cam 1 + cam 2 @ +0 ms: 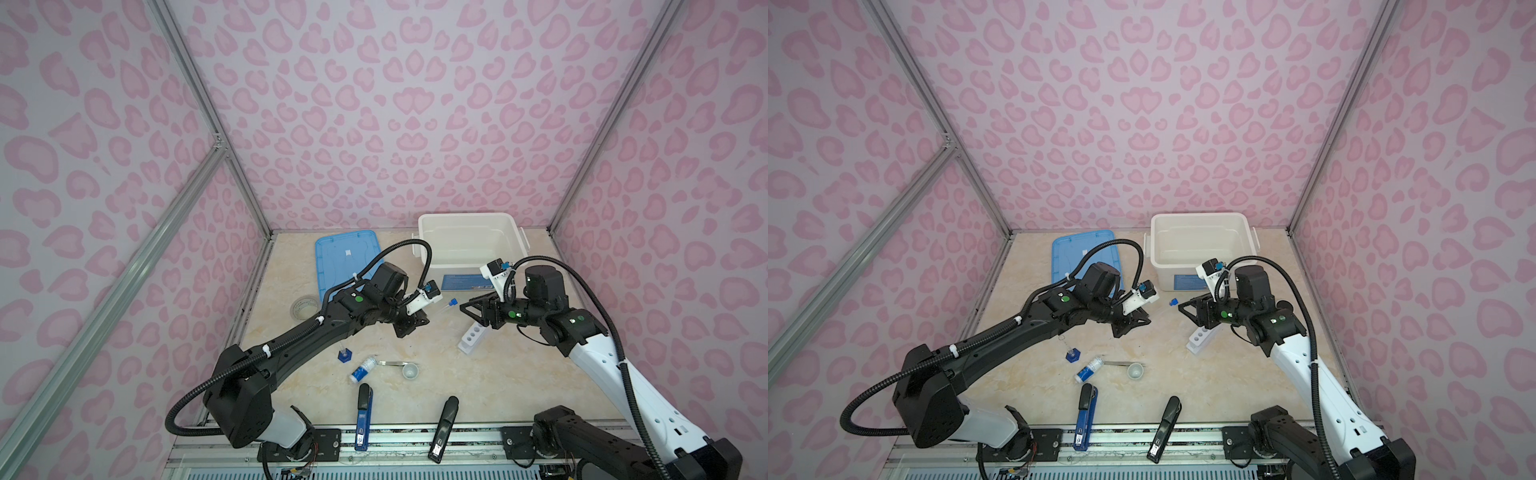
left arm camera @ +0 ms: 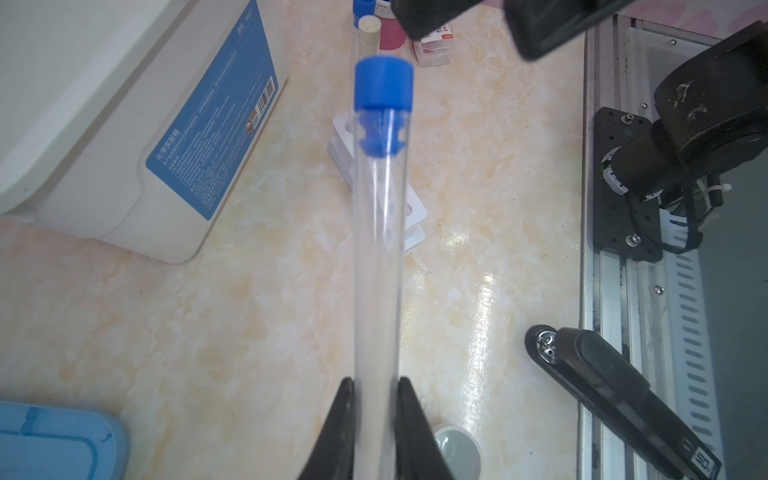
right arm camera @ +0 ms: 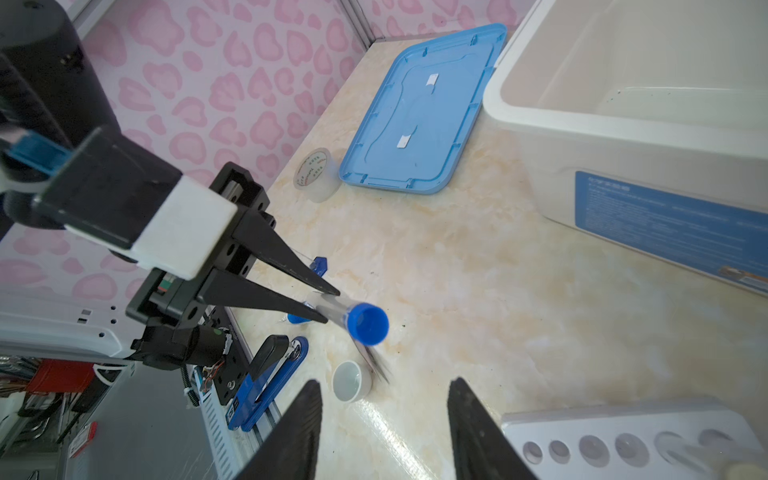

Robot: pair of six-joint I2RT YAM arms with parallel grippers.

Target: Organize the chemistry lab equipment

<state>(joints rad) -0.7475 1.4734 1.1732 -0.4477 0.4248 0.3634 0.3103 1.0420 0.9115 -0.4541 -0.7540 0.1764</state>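
Between pink-spotted walls, over marbled tabletop, left end effector clamps test tube; right end effector gapes.

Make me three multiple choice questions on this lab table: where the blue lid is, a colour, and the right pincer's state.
1. Where is the blue lid? A on the white bin; B flat on the table beside the bin; C propped against the wall.
2. What colour is the cap of the test tube in the left pincer? A white; B red; C blue.
3. What state is the right pincer in? A open, holding nothing; B shut on the tube; C shut on the lid.
Answers: 1 B, both top views show it flat beside the bin. 2 C, the left wrist view shows a blue cap. 3 A, its jaws stand apart, empty.
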